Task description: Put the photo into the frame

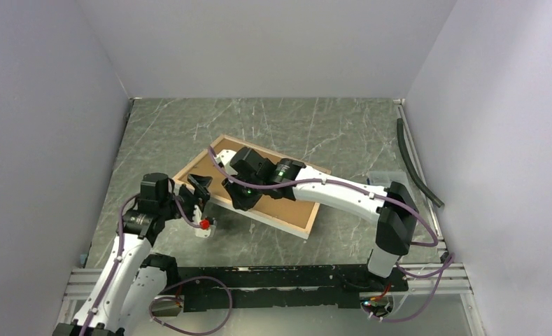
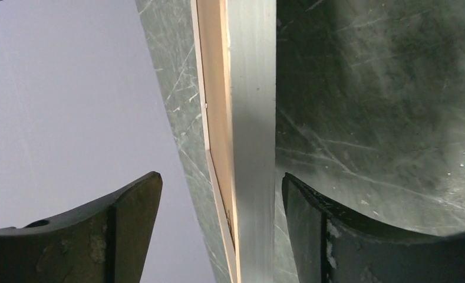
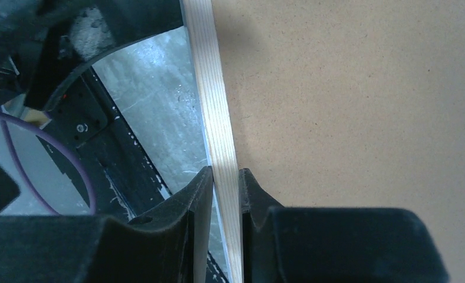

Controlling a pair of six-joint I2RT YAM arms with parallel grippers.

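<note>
The frame (image 1: 281,222) is held back-up above the middle of the table, pale wood rails around a brown backing board (image 1: 294,201). My right gripper (image 1: 240,199) is shut on the frame's near wooden rail (image 3: 218,130), one finger outside it and one on the backing board (image 3: 365,88). My left gripper (image 1: 196,190) is open at the frame's near-left end. In the left wrist view the frame's edge (image 2: 244,118) runs between the spread fingers (image 2: 132,224) without touching them. The photo is hidden or out of view.
A black hose (image 1: 417,162) lies along the right wall. Aluminium rails (image 1: 273,276) and cables run along the near edge by the arm bases. Grey walls close in the left, back and right sides.
</note>
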